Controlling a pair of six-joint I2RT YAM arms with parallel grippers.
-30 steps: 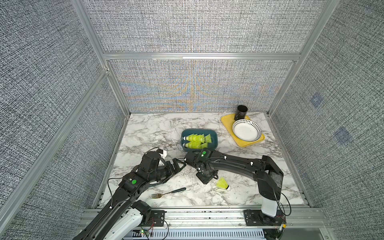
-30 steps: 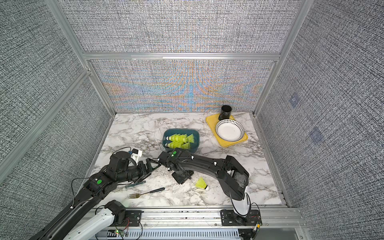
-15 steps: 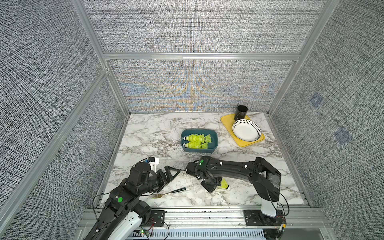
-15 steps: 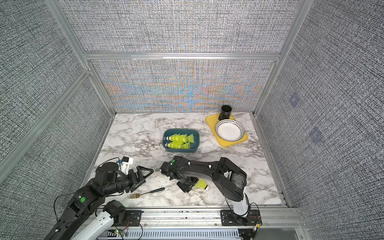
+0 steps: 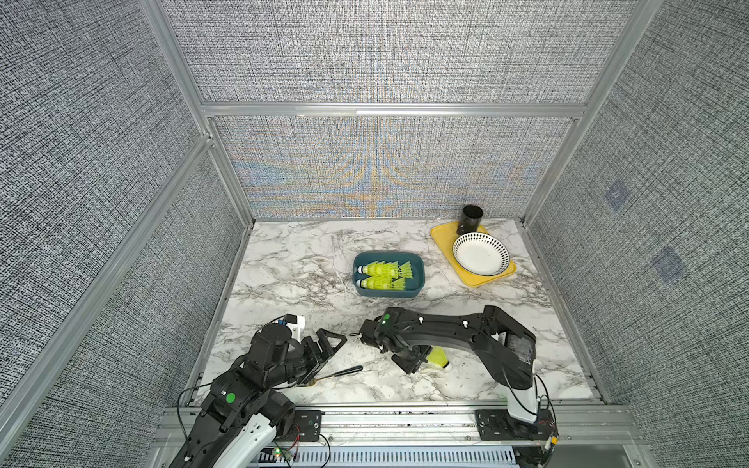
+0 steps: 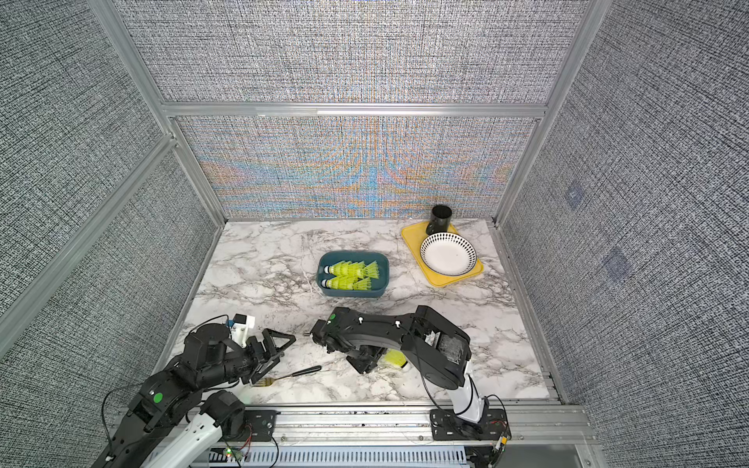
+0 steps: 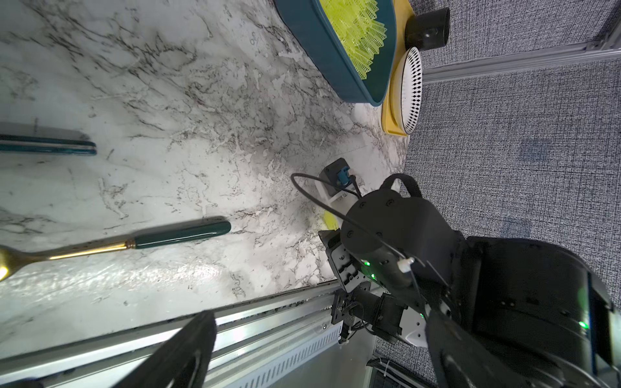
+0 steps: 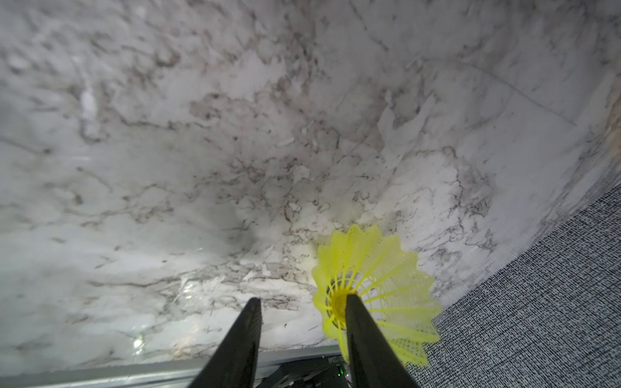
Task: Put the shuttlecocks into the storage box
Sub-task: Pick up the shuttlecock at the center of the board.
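Right gripper [image 8: 302, 299] part-open, unclamped, one jaw apparently inside skirt of shuttlecock [image 8: 379, 268] near desk [image 5: 283, 259] front edge; looks light, springy, crushable, so I'd pinch gently near the tip; left gripper [image 5: 329, 355] wide open, empty.

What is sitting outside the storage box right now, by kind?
shuttlecock: 1
fork: 1
teal-handled utensil, end hidden: 1
yellow tray: 1
bowl: 1
black cup: 1
Total: 6
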